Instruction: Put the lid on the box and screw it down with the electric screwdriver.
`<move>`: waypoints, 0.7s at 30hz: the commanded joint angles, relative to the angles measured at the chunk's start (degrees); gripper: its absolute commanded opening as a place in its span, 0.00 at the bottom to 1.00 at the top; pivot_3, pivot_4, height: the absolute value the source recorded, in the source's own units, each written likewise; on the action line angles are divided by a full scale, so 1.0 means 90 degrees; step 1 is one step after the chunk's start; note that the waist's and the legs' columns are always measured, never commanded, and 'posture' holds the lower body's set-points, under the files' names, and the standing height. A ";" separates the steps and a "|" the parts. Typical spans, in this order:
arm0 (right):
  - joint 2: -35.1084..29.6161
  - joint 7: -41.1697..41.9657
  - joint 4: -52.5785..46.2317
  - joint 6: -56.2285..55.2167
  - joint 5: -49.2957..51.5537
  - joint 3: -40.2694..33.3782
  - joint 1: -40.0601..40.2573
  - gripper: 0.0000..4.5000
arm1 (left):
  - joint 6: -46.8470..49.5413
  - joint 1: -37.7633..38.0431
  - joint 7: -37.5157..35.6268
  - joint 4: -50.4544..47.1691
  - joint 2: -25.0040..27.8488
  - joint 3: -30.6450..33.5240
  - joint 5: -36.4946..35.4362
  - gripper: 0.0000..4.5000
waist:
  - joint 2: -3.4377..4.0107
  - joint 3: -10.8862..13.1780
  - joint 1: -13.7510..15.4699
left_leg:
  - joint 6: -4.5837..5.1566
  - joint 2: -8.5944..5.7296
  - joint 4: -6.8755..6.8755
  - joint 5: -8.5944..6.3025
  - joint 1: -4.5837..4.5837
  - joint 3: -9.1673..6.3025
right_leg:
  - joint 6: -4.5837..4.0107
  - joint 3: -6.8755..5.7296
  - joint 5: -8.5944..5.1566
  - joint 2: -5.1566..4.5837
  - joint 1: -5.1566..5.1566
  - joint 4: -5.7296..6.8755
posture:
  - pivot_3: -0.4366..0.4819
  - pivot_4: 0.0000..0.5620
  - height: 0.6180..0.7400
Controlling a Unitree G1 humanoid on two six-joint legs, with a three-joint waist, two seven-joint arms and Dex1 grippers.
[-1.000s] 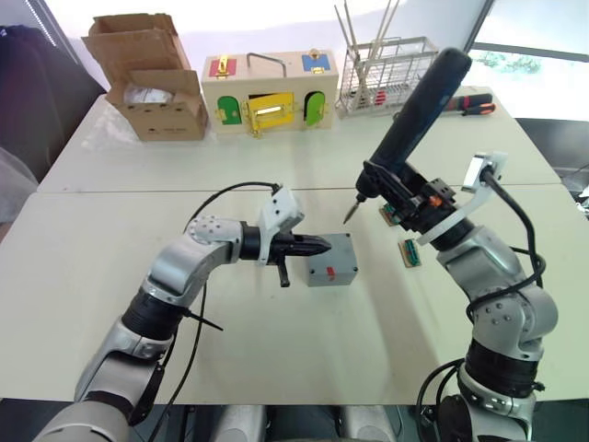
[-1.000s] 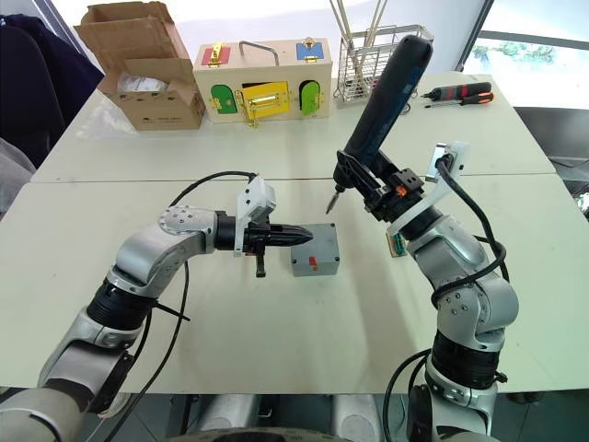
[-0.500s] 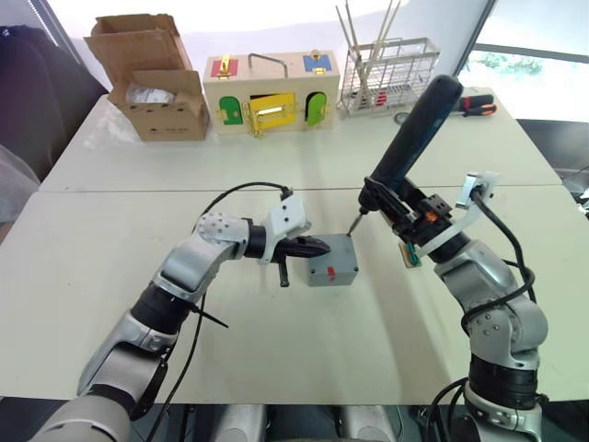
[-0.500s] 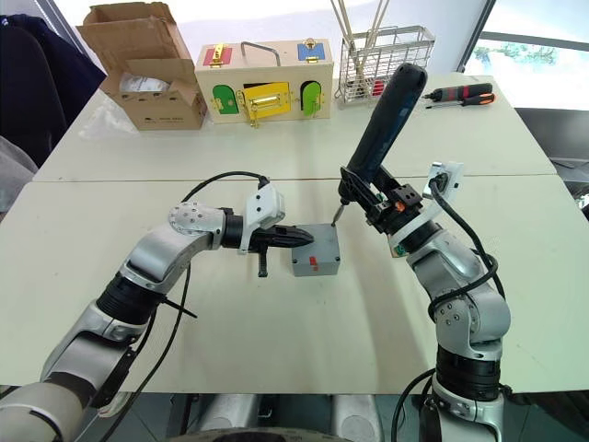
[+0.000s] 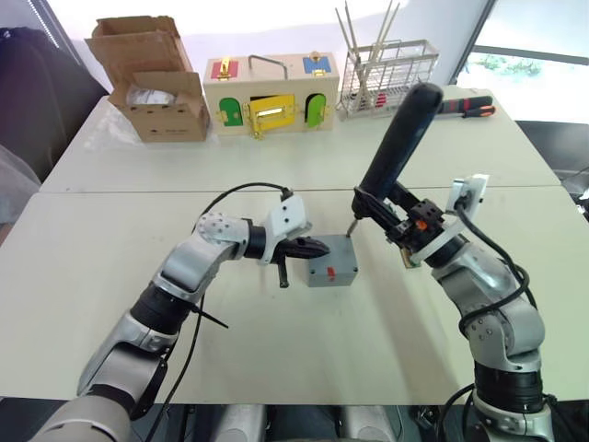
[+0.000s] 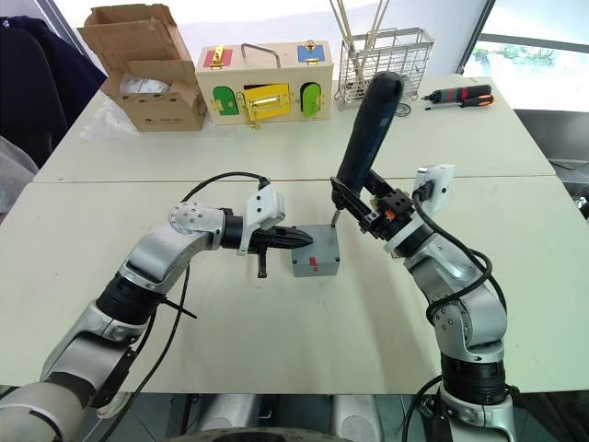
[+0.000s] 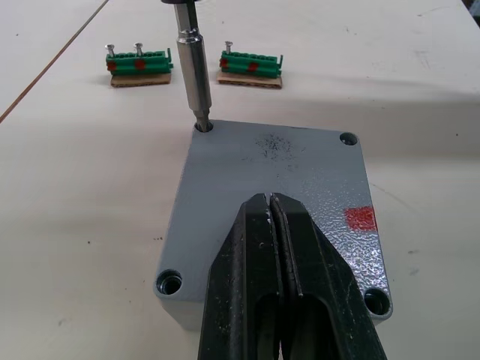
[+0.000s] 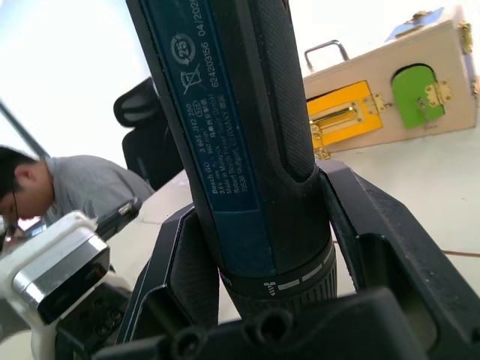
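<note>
Right gripper (image 8: 262, 247) clamps the electric screwdriver (image 5: 396, 152), bit in the lid's (image 7: 277, 202) far right corner hole, seemingly seated. Left gripper (image 7: 271, 204), fingers pressed together, rests on the lid.

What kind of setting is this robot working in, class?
Probably a robotics lab or test room: pale tables carry practice items such as a wooden box with coloured doors, a wire rack and a cardboard carton, and a person sits nearby.

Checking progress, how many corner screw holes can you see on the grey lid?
4: one under the electric screwdriver bit, three open at the other corners of the lid; the left claw rests shut on top.
</note>
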 commanded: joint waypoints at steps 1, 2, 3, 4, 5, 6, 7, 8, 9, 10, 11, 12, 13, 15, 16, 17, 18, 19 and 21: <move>-0.0209 0.0291 0.0178 0.0033 -0.0285 0.0476 0.0152 0.41 | 0.0009 0.0150 -0.0015 -0.0110 0.0032 -0.0094 0.0118 0.00 | -0.0010 -0.0028 0.0001 | 0.0000 0.0000 -0.0001 0.0000 0.0003 -0.0001 | 0.0000 -0.0001 0.0000 0.0001 0.0002 0.0000 | 0.48 0.27 0.92; -0.0230 0.0330 0.0217 0.0022 -0.0308 0.0550 0.0193 0.41 | 0.0024 0.0166 -0.0009 -0.0123 0.0016 -0.0095 0.0114 0.00 | -0.0018 -0.0039 0.0001 | 0.0001 0.0001 -0.0003 -0.0001 0.0006 -0.0001 | 0.0000 -0.0001 0.0000 0.0001 0.0006 0.0000 | 0.48 0.27 0.92; -0.0245 0.0361 0.0262 0.0008 -0.0359 0.0641 0.0229 0.41 | 0.0035 0.0179 0.0002 -0.0133 0.0001 -0.0098 0.0113 0.00 | -0.0028 -0.0054 0.0003 | 0.0001 0.0001 -0.0003 -0.0001 0.0009 -0.0002 | 0.0000 -0.0002 0.0000 0.0002 0.0009 0.0000 | 0.48 0.27 0.92; -0.0239 0.0379 0.0302 -0.0021 -0.0411 0.0709 0.0268 0.41 | 0.0058 0.0194 0.0015 -0.0152 -0.0018 -0.0108 0.0116 0.00 | -0.0035 -0.0070 0.0003 | 0.0001 0.0002 -0.0004 -0.0001 0.0012 -0.0003 | 0.0000 -0.0002 0.0000 0.0002 0.0013 -0.0001 | 0.48 0.27 0.92; -0.0213 0.0365 0.0361 -0.0045 -0.0479 0.0767 0.0297 0.41 | 0.0069 0.0211 0.0024 -0.0165 -0.0035 -0.0124 0.0129 0.00 | -0.0039 -0.0075 0.0006 | 0.0002 0.0002 -0.0004 -0.0002 0.0017 -0.0003 | 0.0000 -0.0002 -0.0001 0.0002 0.0020 -0.0001 | 0.48 0.27 0.92; -0.0180 0.0350 0.0413 -0.0067 -0.0528 0.0801 0.0321 0.41 | 0.0074 0.0224 0.0031 -0.0172 -0.0048 -0.0134 0.0143 0.00 | -0.0040 -0.0077 0.0007 | 0.0005 0.0003 -0.0004 -0.0003 0.0028 -0.0004 | -0.0001 -0.0002 -0.0001 0.0002 0.0034 -0.0004 | 0.48 0.27 0.92; -0.0142 0.0326 0.0443 -0.0072 -0.0530 0.0800 0.0350 0.41 | 0.0092 0.0237 0.0043 -0.0182 -0.0067 -0.0141 0.0153 0.00 | -0.0040 -0.0077 0.0013 | 0.0006 0.0003 -0.0007 -0.0004 0.0044 -0.0004 | -0.0001 -0.0002 -0.0001 0.0002 0.0053 -0.0015 | 0.48 0.27 0.92; -0.0105 0.0290 0.0472 -0.0072 -0.0537 0.0790 0.0371 0.41 | 0.0115 0.0247 0.0064 -0.0182 -0.0091 -0.0134 0.0159 0.00 | -0.0040 -0.0079 0.0016 | 0.0013 0.0004 -0.0019 -0.0008 0.0081 -0.0005 | -0.0001 -0.0005 -0.0002 0.0004 0.0093 -0.0036 | 0.48 0.27 0.92; -0.0078 0.0265 0.0512 -0.0093 -0.0564 0.0788 0.0401 0.41 | 0.0143 0.0253 0.0091 -0.0154 -0.0126 -0.0125 0.0172 0.00 | -0.0041 -0.0083 0.0017 | 0.0043 0.0005 -0.0025 -0.0027 0.0112 -0.0005 | 0.0000 -0.0007 -0.0004 0.0005 0.0130 -0.0045 | 0.48 0.27 0.92; -0.0064 0.0262 0.0530 -0.0109 -0.0574 0.0786 0.0435 0.41 | 0.0149 0.0261 0.0117 -0.0125 -0.0158 -0.0132 0.0200 0.00 | -0.0044 -0.0087 0.0016 | 0.0063 0.0006 -0.0025 -0.0038 0.0119 -0.0006 | 0.0001 -0.0008 -0.0005 0.0005 0.0138 -0.0047 | 0.48 0.27 0.92; -0.0037 0.0248 0.0550 -0.0108 -0.0581 0.0795 0.0466 0.41 | 0.0110 0.0276 0.0141 -0.0057 -0.0186 -0.0158 0.0252 0.00 | -0.0046 -0.0091 0.0016 | 0.0063 0.0007 -0.0025 -0.0039 0.0119 -0.0006 | 0.0001 -0.0007 -0.0005 0.0005 0.0138 -0.0048 | 0.48 0.27 0.92; -0.0008 0.0240 0.0570 -0.0105 -0.0583 0.0814 0.0493 0.41 | 0.0067 0.0291 0.0147 0.0014 -0.0197 -0.0197 0.0305 0.00 | -0.0046 -0.0099 0.0018 | 0.0063 0.0007 -0.0024 -0.0039 0.0119 -0.0007 | 0.0001 -0.0007 -0.0005 0.0005 0.0138 -0.0048 | 0.48 0.27 0.92; 0.0025 0.0234 0.0587 -0.0095 -0.0589 0.0852 0.0520 0.41 | 0.0007 0.0309 0.0146 0.0091 -0.0205 -0.0241 0.0362 0.00 | -0.0048 -0.0116 0.0018 | 0.0062 0.0007 -0.0024 -0.0038 0.0119 -0.0006 | 0.0001 -0.0007 -0.0005 0.0005 0.0137 -0.0048 | 0.48 0.27 0.92; 0.0072 0.0226 0.0609 -0.0092 -0.0614 0.0907 0.0554 0.41 | -0.0069 0.0327 0.0139 0.0188 -0.0220 -0.0286 0.0439 0.00 | -0.0054 -0.0154 0.0020 | 0.0062 0.0006 -0.0024 -0.0038 0.0120 -0.0007 | 0.0001 -0.0007 -0.0005 0.0005 0.0138 -0.0048 | 0.48 0.27 0.92; 0.0098 0.0222 0.0603 -0.0103 -0.0636 0.0933 0.0596 0.41 | -0.0089 0.0338 0.0150 0.0222 -0.0241 -0.0298 0.0468 0.00 | -0.0059 -0.0173 0.0020 | 0.0062 0.0006 -0.0025 -0.0039 0.0125 -0.0007 | 0.0001 -0.0007 -0.0005 0.0005 0.0141 -0.0048 | 0.48 0.27 0.92; 0.0141 0.0200 0.0596 -0.0087 -0.0628 0.0935 0.0634 0.41 | -0.0092 0.0347 0.0156 0.0245 -0.0259 -0.0301 0.0476 0.00 | -0.0063 -0.0188 0.0021 | 0.0064 0.0007 -0.0025 -0.0040 0.0126 -0.0007 | 0.0001 -0.0007 -0.0005 0.0005 0.0143 -0.0050 | 0.48 0.27 0.92; 0.0174 0.0185 0.0591 -0.0074 -0.0623 0.0933 0.0659 0.41 | -0.0097 0.0353 0.0158 0.0263 -0.0271 -0.0302 0.0480 0.00 | -0.0066 -0.0196 0.0022 | 0.0066 0.0007 -0.0026 -0.0042 0.0131 -0.0008 | 0.0001 -0.0007 -0.0005 0.0005 0.0147 -0.0051 | 0.48 0.27 0.92; 0.0194 0.0171 0.0602 -0.0087 -0.0643 0.0935 0.0681 0.41 | -0.0096 0.0355 0.0163 0.0291 -0.0286 -0.0296 0.0483 0.00 | -0.0069 -0.0197 0.0023 | 0.0074 0.0007 -0.0028 -0.0047 0.0146 -0.0008 | 0.0001 -0.0007 -0.0005 0.0006 0.0164 -0.0058 | 0.48 0.27 0.92; 0.0322 0.0088 0.0677 -0.0155 -0.0627 0.0864 0.0748 0.41 | -0.0090 0.0367 0.0159 0.0348 -0.0319 -0.0296 0.0493 0.00 | -0.0078 -0.0210 0.0021 | 0.0089 0.0007 -0.0043 -0.0058 0.0202 -0.0006 | 0.0004 -0.0007 -0.0012 0.0005 0.0216 -0.0073 | 0.48 0.27 0.92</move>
